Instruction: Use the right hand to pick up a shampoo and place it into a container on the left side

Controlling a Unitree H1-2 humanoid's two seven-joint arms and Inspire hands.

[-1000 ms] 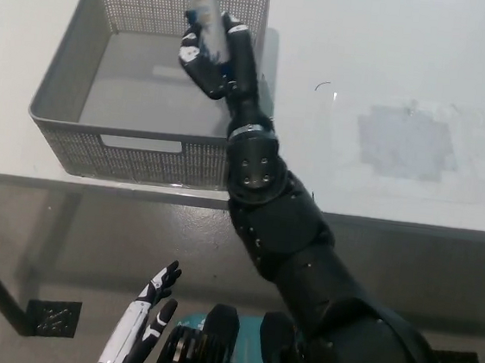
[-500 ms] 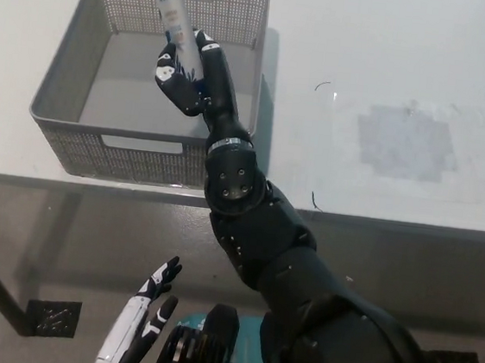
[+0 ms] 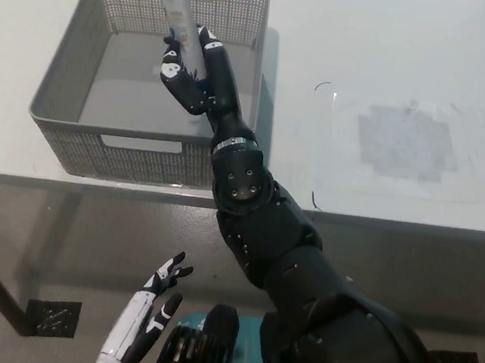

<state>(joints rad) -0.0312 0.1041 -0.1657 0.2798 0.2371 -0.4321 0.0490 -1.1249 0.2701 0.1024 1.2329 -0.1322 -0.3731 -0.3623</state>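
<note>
The shampoo (image 3: 176, 1) is a white tube with blue print; the lettering is too small and blurred to read. No other writing shows on the basket (image 3: 70, 85) or the table (image 3: 396, 42).

The right hand (image 3: 189, 68) is closed around the tube's lower part, holding it above the basket's open interior, toward the right half and clear of the floor. Compared with half a second ago, hand and tube sit a little further toward 12 o'clock and slightly toward 3 o'clock; a second ago they were further toward 3 o'clock, near the basket's right wall.

The tube's long axis runs roughly from 6 to 12 o'clock, leaning slightly toward 11, with its free end toward the basket's far wall and its lower end hidden in the hand.

The left hand (image 3: 146, 314) rests low at about 7 o'clock, below the table edge, fingers spread and holding nothing.

A pale grey patch (image 3: 403, 142) lies on the table at 3 o'clock, well apart from the basket.
</note>
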